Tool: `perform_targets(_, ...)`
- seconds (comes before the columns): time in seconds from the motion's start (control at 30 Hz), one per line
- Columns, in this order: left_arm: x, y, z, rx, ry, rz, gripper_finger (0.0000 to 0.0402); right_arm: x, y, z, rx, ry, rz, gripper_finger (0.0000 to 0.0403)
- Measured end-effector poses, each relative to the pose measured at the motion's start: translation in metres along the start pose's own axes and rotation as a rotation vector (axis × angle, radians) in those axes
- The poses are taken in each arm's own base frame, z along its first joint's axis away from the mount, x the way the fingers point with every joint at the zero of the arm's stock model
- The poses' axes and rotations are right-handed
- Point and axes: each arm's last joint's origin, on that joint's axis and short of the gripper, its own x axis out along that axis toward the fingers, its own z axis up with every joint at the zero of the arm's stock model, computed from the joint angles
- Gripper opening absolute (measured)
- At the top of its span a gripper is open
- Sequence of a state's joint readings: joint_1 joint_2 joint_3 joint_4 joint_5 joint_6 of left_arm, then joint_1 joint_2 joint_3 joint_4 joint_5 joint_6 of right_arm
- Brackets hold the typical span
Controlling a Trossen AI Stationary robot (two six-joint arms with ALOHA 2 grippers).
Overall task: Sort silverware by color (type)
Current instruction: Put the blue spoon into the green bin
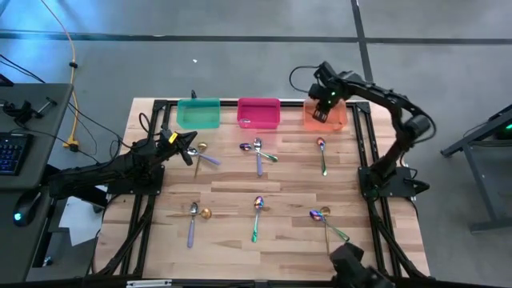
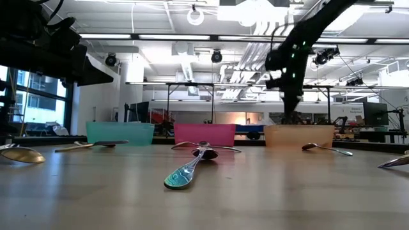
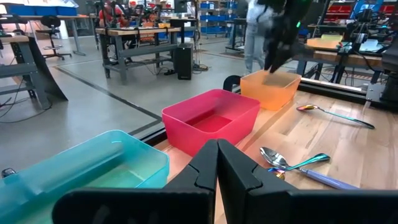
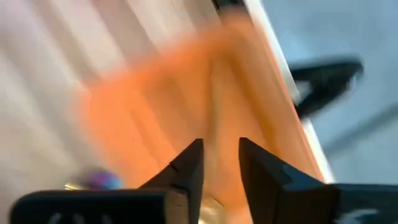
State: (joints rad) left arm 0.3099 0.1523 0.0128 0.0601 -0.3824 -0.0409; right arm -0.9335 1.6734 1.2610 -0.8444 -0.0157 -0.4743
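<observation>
Several slim spoons lie flat across the wooden table: a pair [image 1: 202,156] beside my left gripper, a cluster [image 1: 258,150] in front of the pink bin [image 1: 258,113], a single one [image 1: 322,154], and more along the near side [image 1: 192,220] [image 1: 256,216] [image 1: 326,220]. My right gripper [image 4: 221,155] hangs over the orange bin [image 1: 334,120], pointing steeply down, nearly shut with nothing between its fingers. A small blurred shiny thing [image 4: 102,180] shows on the bin's floor. My left gripper [image 3: 217,155] is shut and level at the table's left [image 1: 189,152], facing the pink bin.
Teal [image 1: 198,114], pink and orange bins stand in a row along the far edge. Dark frame rails [image 1: 364,152] run along the table's sides. A desk with a keyboard [image 1: 12,152] stands off the left side. Bare wood lies between the spoon groups.
</observation>
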Motion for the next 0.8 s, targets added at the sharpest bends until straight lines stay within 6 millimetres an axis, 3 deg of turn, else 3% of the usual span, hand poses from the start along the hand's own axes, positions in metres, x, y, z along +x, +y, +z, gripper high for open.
perform_targets(0.1,0.000,0.000,0.000,0.000,0.000,0.000,0.0000,-0.018,0.004,0.006,0.028,-0.217,0.141,0.0039)
perform_targets(0.2,0.000,0.000,0.000,-0.001,0.000,-0.001,0.0000,-0.019,0.016,0.010,-0.006,-0.443,0.265,0.0007)
perform_targets(0.5,0.000,-0.001,0.005,-0.187,-0.049,-0.018,0.0000,0.014,0.077,-0.003,-0.040,-0.842,0.364,0.0002)
perform_targets(0.8,0.000,0.000,0.002,-0.194,-0.015,-0.015,0.0000,0.019,0.134,-0.020,0.028,-1.153,0.319,0.0000)
